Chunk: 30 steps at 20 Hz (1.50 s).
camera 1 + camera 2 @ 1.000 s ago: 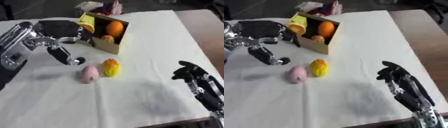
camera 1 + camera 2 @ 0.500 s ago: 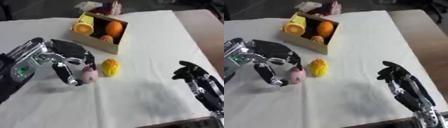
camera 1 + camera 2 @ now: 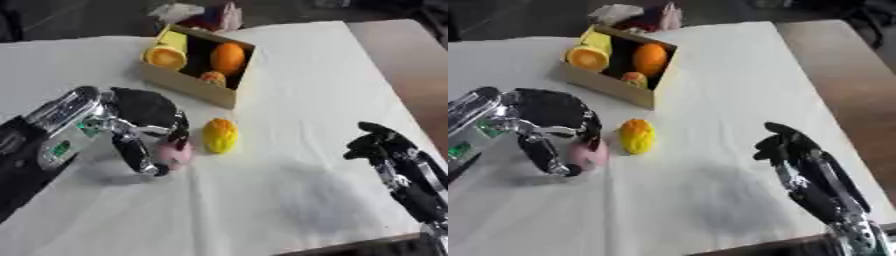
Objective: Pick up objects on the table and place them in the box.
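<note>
A pink rounded object (image 3: 176, 152) lies on the white tablecloth, and my left hand (image 3: 144, 117) hangs over it with fingers and thumb curled down on either side; part of the object is hidden behind them. A yellow-orange fruit (image 3: 220, 135) lies just to its right, untouched. The cardboard box (image 3: 191, 84) stands behind them, open at the top, holding an orange (image 3: 227, 57), a small orange-red fruit (image 3: 213, 77) and a yellow cup-like object (image 3: 167, 51). My right hand (image 3: 791, 148) hovers at the lower right with fingers open, holding nothing.
White and reddish items (image 3: 203, 11) lie behind the box at the table's far edge. The tablecloth (image 3: 297, 100) stretches bare to the right of the box, ending at a brown surface (image 3: 411, 55) on the right.
My left hand has come down from beside the box to the pink object and now curls round it. The right hand has not moved.
</note>
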Each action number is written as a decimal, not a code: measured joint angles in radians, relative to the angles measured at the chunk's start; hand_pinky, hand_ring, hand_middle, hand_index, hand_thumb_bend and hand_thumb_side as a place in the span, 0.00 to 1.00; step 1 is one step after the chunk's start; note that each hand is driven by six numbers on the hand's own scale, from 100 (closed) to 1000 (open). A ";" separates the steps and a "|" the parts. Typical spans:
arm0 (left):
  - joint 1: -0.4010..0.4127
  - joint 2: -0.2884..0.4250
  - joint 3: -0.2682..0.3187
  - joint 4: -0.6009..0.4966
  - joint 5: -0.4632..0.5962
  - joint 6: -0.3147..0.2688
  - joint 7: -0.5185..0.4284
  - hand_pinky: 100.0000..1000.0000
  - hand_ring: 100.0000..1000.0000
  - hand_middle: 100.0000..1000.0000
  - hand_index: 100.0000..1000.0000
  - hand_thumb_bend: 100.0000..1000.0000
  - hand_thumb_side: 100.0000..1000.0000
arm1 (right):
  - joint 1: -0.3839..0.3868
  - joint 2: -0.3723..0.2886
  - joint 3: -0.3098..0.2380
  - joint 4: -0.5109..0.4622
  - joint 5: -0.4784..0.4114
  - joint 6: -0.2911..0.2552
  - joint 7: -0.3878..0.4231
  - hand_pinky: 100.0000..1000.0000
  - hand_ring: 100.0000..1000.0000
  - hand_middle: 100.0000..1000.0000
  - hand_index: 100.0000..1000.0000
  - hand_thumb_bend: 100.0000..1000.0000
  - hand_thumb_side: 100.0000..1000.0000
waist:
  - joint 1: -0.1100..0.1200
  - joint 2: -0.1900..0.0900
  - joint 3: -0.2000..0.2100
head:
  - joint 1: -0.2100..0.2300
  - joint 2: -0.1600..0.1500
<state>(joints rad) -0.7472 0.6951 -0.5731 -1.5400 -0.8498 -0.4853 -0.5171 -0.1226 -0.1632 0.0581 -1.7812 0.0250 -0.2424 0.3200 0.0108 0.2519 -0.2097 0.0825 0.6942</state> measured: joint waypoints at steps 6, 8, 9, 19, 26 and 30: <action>0.008 0.000 0.005 0.030 -0.060 -0.017 0.082 0.53 0.41 0.36 0.55 0.26 0.26 | 0.000 0.000 -0.002 0.000 0.001 0.000 0.000 0.67 0.58 0.58 0.87 0.00 0.53 | 0.000 0.000 0.001 | -0.001 -0.001; 0.008 0.000 0.005 0.038 -0.068 -0.023 0.059 0.59 0.48 0.44 0.63 0.31 0.28 | 0.000 0.000 -0.002 0.000 0.002 0.000 0.000 0.67 0.58 0.58 0.87 0.00 0.53 | 0.000 0.000 0.001 | -0.002 -0.001; 0.009 0.000 0.004 0.044 -0.072 -0.028 0.035 0.65 0.56 0.52 0.71 0.35 0.30 | 0.000 0.000 -0.002 0.000 0.002 0.000 0.000 0.67 0.58 0.58 0.87 0.00 0.53 | 0.000 0.000 0.001 | -0.002 -0.001; 0.009 0.000 0.017 0.046 -0.075 -0.013 -0.098 0.60 0.52 0.49 0.69 0.34 0.30 | 0.000 0.000 -0.002 0.000 0.003 0.000 0.000 0.67 0.58 0.58 0.87 0.00 0.53 | 0.000 0.000 0.002 | -0.005 -0.001; 0.010 0.001 0.031 0.015 -0.130 -0.048 0.063 0.39 0.28 0.24 0.43 0.22 0.21 | 0.000 0.000 -0.002 0.000 0.004 0.000 0.000 0.67 0.58 0.58 0.87 0.00 0.54 | 0.000 0.000 0.003 | -0.007 -0.001; 0.016 0.003 0.042 0.012 -0.163 -0.039 0.196 0.39 0.27 0.23 0.43 0.22 0.20 | 0.000 0.000 -0.002 0.000 0.004 0.000 0.000 0.67 0.58 0.58 0.87 0.00 0.54 | 0.000 0.000 0.004 | -0.010 -0.001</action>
<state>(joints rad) -0.7311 0.6980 -0.5313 -1.5280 -1.0132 -0.5246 -0.3207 -0.1228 -0.1632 0.0563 -1.7812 0.0294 -0.2424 0.3199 0.0111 0.2518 -0.2057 0.0727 0.6931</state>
